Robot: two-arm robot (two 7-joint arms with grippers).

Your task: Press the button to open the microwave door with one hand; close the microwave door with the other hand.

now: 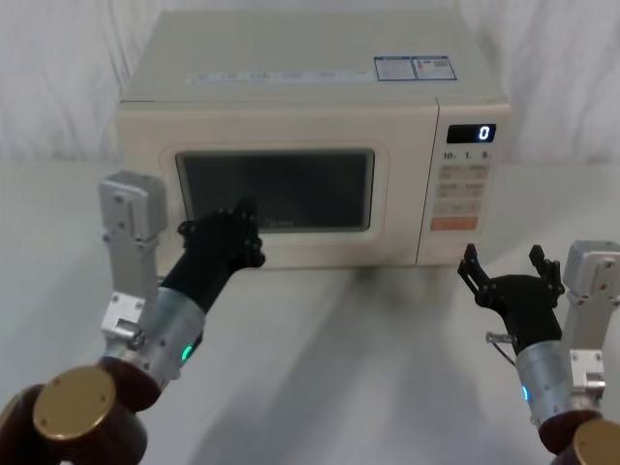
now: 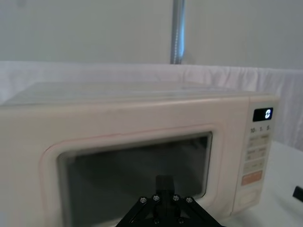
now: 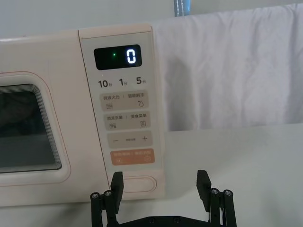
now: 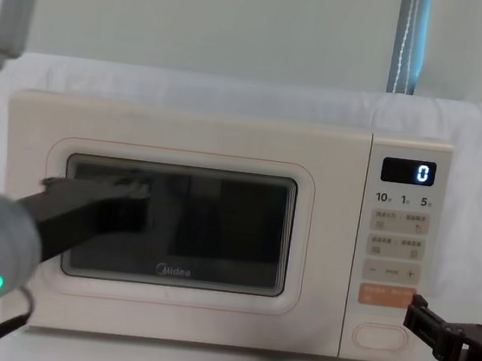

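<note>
Head view: microwave (image 1: 310,145) stands on the table (image 1: 339,368), microwave door (image 1: 276,189) flush; left pincer (image 1: 242,228) at the window's lower left, contact uncertain, prongs together. Right pincer (image 1: 511,271) spread, low, just before the control panel.
Right wrist view: button (image 3: 137,184) between the spread prongs, apart.
Chest view: right pincer (image 4: 459,332) beside the button (image 4: 380,337)

There was one microwave (image 1: 310,145) with one microwave door (image 1: 276,189), one button (image 3: 140,184), one orange key (image 3: 132,157), and two pincers: left pincer (image 1: 232,228), right pincer (image 1: 511,274).
</note>
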